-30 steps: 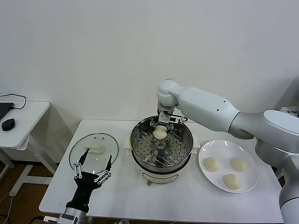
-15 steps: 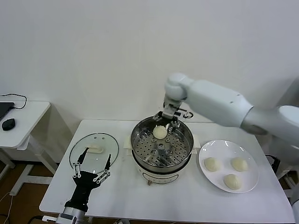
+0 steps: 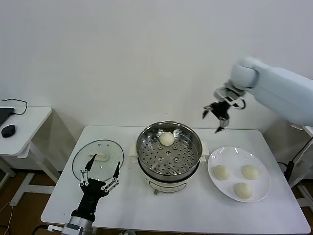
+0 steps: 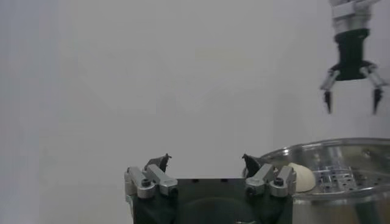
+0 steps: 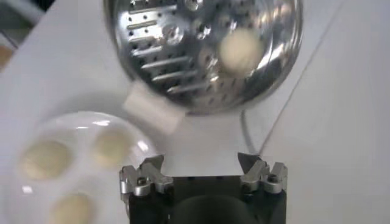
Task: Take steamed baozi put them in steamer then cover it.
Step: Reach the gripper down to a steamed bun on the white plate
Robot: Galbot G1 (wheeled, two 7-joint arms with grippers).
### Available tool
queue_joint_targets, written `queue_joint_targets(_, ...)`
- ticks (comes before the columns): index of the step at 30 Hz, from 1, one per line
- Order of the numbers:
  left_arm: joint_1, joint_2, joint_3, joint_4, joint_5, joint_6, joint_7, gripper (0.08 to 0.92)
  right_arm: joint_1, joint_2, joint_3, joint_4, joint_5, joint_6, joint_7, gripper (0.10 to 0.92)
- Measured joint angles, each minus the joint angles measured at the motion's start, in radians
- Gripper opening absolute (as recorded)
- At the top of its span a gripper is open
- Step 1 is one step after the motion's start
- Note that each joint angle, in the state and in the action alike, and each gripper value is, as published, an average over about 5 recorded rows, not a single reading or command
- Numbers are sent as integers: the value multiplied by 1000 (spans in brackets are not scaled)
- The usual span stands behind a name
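One bun [image 3: 167,139] sits in the steamer [image 3: 168,172], against the far wall of the basket; three buns [image 3: 221,172] wait on the plate [image 3: 215,183] toward the right edge of the tabletop [image 3: 195,210]. Right gripper [image 3: 218,115] is high in the air above the back-right of the tabletop, jaws wide, empty. Left gripper [image 3: 100,172] is raised at the front-left, jaws wide, empty, just in front of the glass lid [image 3: 83,157], which lies flat near the left edge. Risks from here: the buns on the plate are close together, so a wide gripper coming down on one can nudge or dent its neighbour; soft dough also squashes if the jaws close too hard. A bun released too high could roll on the perforated bottom, or land on the one already in the steamer. Lid is flat glass with a small central handle [image 3: 100,156]: an off-centre pinch would tilt it, and it could slip or clip the steamer rim. The steamer base has a cord at the back that a low arm pass could snag.
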Motion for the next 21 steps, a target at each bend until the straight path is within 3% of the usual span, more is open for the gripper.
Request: queue_joint_targets(21, 9, -13, 1, 8, 7, 0, -1, 823, -244, -80, -22, 0, 42, -110, 135, 823)
